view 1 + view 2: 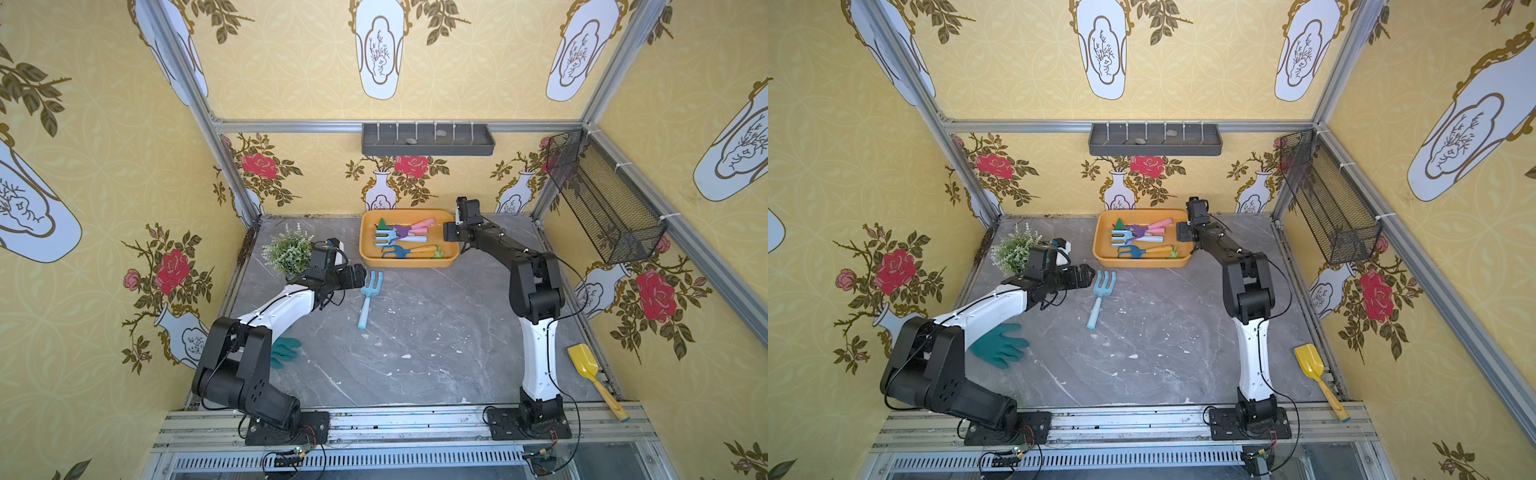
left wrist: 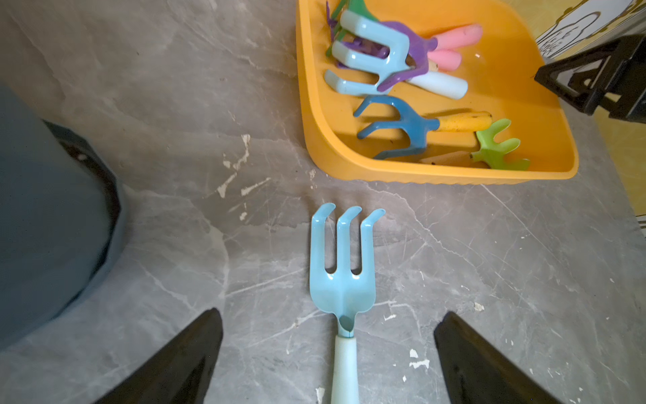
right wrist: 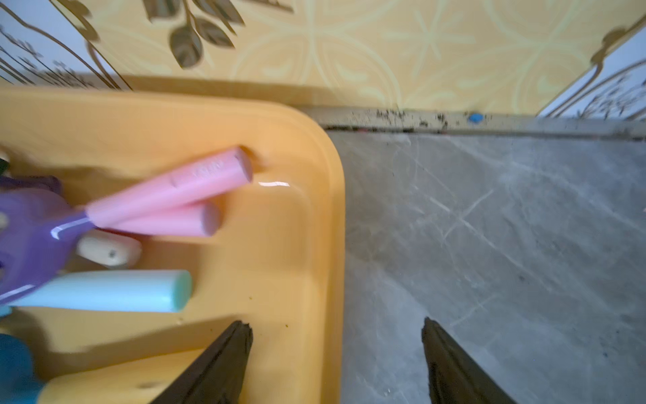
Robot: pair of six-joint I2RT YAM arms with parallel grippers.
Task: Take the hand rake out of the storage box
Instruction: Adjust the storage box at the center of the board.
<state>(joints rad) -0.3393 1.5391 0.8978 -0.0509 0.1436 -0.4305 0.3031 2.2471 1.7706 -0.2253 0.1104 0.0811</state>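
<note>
The orange-yellow storage box (image 1: 409,262) (image 1: 1142,264) stands at the back of the table and holds several hand rakes: a light-blue one (image 1: 388,239), a dark-blue one with a yellow handle (image 1: 399,250) and a purple one with a pink handle (image 3: 167,196). Another light-blue hand rake (image 1: 368,291) (image 2: 342,266) lies on the table in front of the box. My left gripper (image 1: 361,276) (image 2: 330,313) hangs open over its neck, touching nothing. My right gripper (image 1: 446,237) (image 3: 336,321) is open, one finger inside the box's right wall (image 3: 335,210) and one outside.
A potted plant (image 1: 289,251) stands beside the left arm, and a teal glove (image 1: 284,351) lies at the front left. A yellow shovel (image 1: 586,365) lies at the right edge. A wire-mesh basket (image 1: 602,208) and a grey divided tray (image 1: 428,139) hang on the walls.
</note>
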